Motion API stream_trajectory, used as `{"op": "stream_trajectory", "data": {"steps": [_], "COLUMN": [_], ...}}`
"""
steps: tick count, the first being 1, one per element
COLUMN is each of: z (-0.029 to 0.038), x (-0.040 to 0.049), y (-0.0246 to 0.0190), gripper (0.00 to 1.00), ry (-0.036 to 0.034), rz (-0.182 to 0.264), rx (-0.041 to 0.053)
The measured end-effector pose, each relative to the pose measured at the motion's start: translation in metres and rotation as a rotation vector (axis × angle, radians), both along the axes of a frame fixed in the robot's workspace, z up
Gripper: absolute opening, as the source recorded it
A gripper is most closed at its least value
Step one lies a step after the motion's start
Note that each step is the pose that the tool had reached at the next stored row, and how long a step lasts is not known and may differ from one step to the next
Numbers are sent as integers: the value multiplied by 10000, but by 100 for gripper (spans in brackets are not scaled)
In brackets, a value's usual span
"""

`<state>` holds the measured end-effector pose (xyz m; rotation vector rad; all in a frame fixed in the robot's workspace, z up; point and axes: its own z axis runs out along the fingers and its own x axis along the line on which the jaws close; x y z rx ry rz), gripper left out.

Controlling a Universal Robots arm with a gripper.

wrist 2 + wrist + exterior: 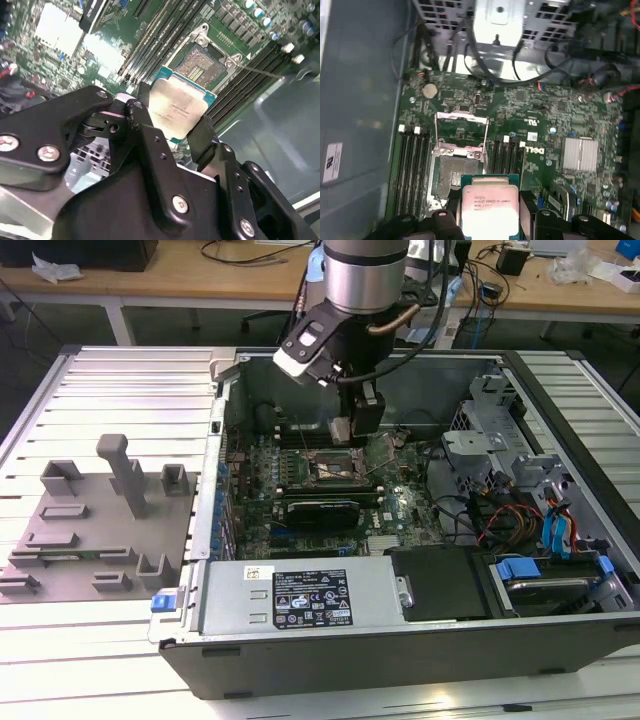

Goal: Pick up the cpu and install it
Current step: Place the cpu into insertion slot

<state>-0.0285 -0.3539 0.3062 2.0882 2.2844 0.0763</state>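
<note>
My gripper (345, 430) hangs inside the open computer case (230, 420), shut on the cpu (341, 428). In both wrist views the cpu (176, 111) (490, 207) is a pale silvery square with a green rim, pinched at two opposite edges by the black fingers (145, 125). It hovers a little above the motherboard, close beside the open socket (202, 65) (455, 175). The socket's metal load frame (461, 132) is swung up. The socket (335, 465) lies just below the gripper in the exterior view.
Memory slots (412, 165) flank the socket. A black card (320, 508) lies just in front of it, and a silver heatsink (580, 152) sits further along the board. Drive cage (490, 430) and cables (510, 520) are on the exterior view's right, grey plastic blocks (100, 520) on its left.
</note>
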Motion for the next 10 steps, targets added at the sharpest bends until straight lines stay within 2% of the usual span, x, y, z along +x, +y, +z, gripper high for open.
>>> {"op": "stream_trajectory", "data": {"steps": [2, 7, 10], "z": [-4, -8, -26], "x": [0, 0, -1], "y": [0, 3, 26], "gripper": [55, 55, 55], "ry": [1, -2, 0], "rz": [-348, -357, -357], "rx": [0, 4, 1]}}
